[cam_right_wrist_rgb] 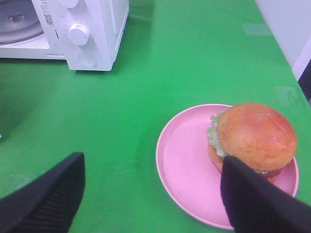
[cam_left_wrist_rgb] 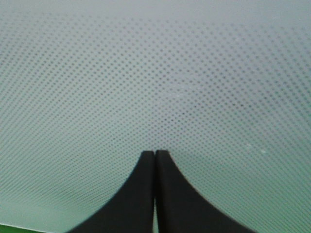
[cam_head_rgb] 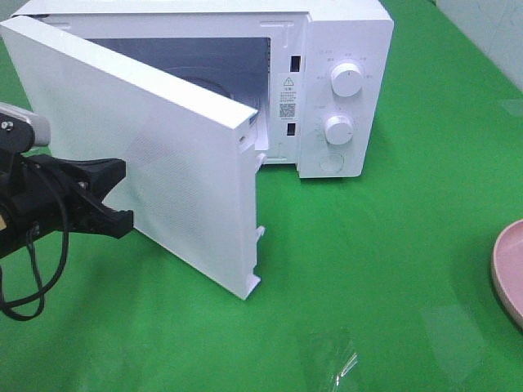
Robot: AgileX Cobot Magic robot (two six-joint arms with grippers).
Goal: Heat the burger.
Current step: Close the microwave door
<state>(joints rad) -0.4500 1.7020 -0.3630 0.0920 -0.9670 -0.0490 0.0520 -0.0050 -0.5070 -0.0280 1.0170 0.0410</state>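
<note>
The burger (cam_right_wrist_rgb: 255, 136), with a golden-brown bun and green lettuce, sits on the far side of a pink plate (cam_right_wrist_rgb: 189, 170) on the green table. My right gripper (cam_right_wrist_rgb: 153, 162) is open and hovers above the plate's near side; both fingers are well above the table, not touching the burger. The exterior view shows only the plate's rim (cam_head_rgb: 508, 269); the burger and right gripper are out of frame there. The white microwave (cam_head_rgb: 343, 90) stands at the back with its door (cam_head_rgb: 180, 180) swung open. My left gripper (cam_left_wrist_rgb: 155, 154) is shut, with its tips against the door's dotted outer face (cam_left_wrist_rgb: 155, 73).
The microwave cavity holds a glass turntable (cam_right_wrist_rgb: 17, 19) and shows nothing else in it. Two white knobs (cam_head_rgb: 347, 80) are on its right panel. A small clear scrap (cam_head_rgb: 347, 366) lies on the green cloth (cam_head_rgb: 392, 245) near the front edge.
</note>
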